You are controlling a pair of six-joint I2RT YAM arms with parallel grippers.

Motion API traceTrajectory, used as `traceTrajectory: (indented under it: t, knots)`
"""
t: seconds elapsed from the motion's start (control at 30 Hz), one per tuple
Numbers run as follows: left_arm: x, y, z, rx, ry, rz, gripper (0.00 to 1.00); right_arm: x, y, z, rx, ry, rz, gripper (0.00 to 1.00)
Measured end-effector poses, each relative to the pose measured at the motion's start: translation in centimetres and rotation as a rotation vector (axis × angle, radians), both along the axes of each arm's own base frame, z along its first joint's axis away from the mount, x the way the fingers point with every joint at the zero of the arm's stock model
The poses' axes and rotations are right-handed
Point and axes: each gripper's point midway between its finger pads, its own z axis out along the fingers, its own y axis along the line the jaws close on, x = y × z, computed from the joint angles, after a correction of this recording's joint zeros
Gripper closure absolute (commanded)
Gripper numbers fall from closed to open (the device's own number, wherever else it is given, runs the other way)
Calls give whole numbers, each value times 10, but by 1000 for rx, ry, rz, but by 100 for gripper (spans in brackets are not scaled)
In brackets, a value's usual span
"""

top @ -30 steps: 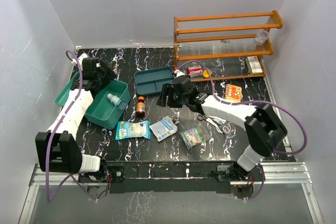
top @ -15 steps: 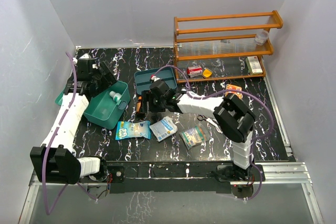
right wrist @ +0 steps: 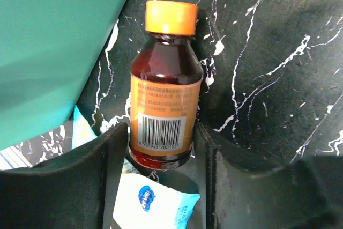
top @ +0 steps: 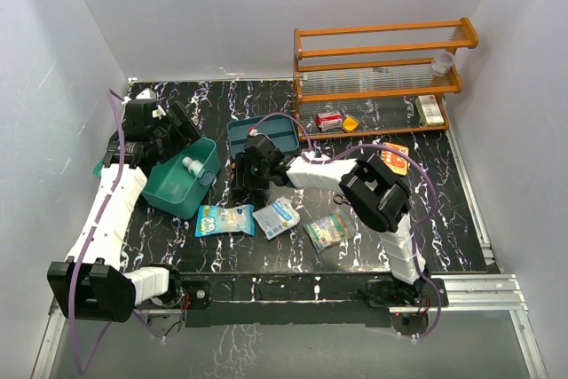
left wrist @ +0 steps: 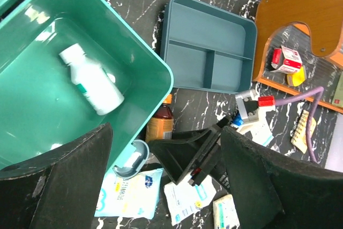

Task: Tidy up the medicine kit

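Note:
The medicine kit (top: 170, 194), a teal-green box with its lid open, stands at the left and holds a white bottle (top: 190, 166). It also shows in the left wrist view (left wrist: 32, 95) with that bottle (left wrist: 91, 84). My left gripper (top: 180, 130) hovers open and empty above the kit's right edge (left wrist: 166, 128). A brown bottle with an orange cap (right wrist: 163, 100) lies on the table just right of the kit. My right gripper (right wrist: 161, 132) is closing on the bottle's base end, a finger against each side. The bottle still rests on the table.
A blue-teal divided tray (top: 262, 135) lies behind the brown bottle. An orange wooden rack (top: 382, 68) with small boxes stands at the back right. Three packets (top: 224, 219) (top: 277, 217) (top: 328, 230) lie in front. An orange notebook (top: 396, 157) lies at the right.
My right arm swung left from the table's middle to the brown bottle and its fingers came in around the base. My left gripper drew back a little above the kit.

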Motion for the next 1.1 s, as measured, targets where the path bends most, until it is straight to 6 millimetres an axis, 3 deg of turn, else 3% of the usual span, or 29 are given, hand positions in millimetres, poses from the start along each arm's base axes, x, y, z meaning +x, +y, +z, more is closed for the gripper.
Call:
traceTrajectory:
  t: [0.13,0.3,0.47,0.57,0.77,0.87,0.97,1.1]
  knots:
    - [1,-8,3,-37,-9,-25,19,0,0,-2,-2,5,-8,71]
    - [-2,-18,-1,-80,-1,-67,15,0,0,-2,3,-14,11,72]
    - [-7,-31,-2,-133,9,-127,7,-9,-15,9,-11,-69,55,71]
    - [-7,-42,5,-171,-12,-184,4,-12,-25,36,-2,-136,72,71]
    - [-7,-61,17,-245,-80,-283,4,-4,-37,126,75,-361,78,68]
    - [-6,-74,26,-319,-122,-334,6,-4,-38,160,112,-448,102,68]
    - [-8,-84,29,-393,-145,-364,10,-5,-34,177,134,-496,144,67]
    - [-11,-94,30,-472,-142,-385,17,-12,-30,181,144,-511,209,67]
